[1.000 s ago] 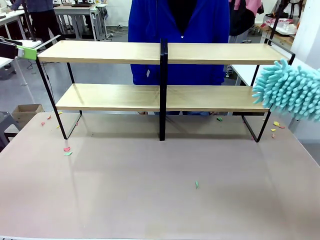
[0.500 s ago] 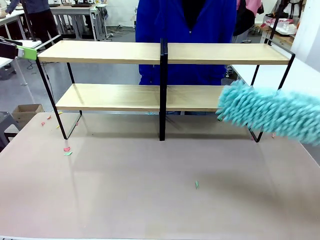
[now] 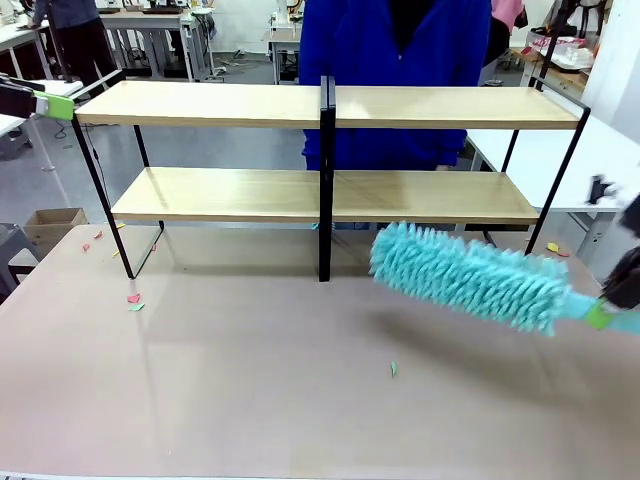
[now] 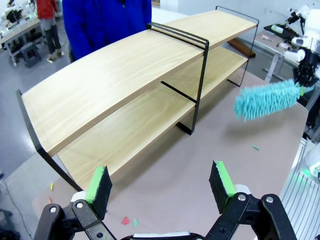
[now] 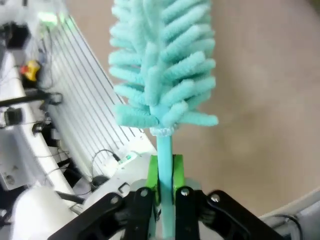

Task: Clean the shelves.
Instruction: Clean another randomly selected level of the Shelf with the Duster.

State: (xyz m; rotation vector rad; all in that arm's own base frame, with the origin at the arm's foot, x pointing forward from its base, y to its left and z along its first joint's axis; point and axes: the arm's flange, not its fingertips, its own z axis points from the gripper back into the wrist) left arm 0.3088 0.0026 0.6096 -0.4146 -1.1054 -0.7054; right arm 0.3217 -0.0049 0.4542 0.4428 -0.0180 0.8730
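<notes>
The shelves (image 3: 240,193) stand across the far half of the table, two light-wood boards in a thin black frame with a black centre post; they also appear in the left wrist view (image 4: 115,75). A fluffy teal duster (image 3: 465,276) hangs tilted over the table in front of the right half of the lower board, apart from it. My right gripper (image 3: 604,316) is shut on its handle at the right edge, and the wrist view shows the pads (image 5: 151,172) clamping the teal stick (image 5: 164,165). My left gripper (image 4: 160,182) is open and holds nothing, near the shelves' top left corner (image 3: 50,104).
A person in a blue coat (image 3: 400,60) stands behind the shelves. Small paper scraps lie on the beige tabletop: pink and green ones (image 3: 133,299) at the left, a green one (image 3: 393,369) in the middle, yellow and red ones (image 3: 553,248) at the right. A cardboard box (image 3: 55,222) sits on the floor at left.
The duster has swung left and down, from beside the right end of the lower board to over the table in front of the shelves. The person has shifted right. The left gripper stayed put.
</notes>
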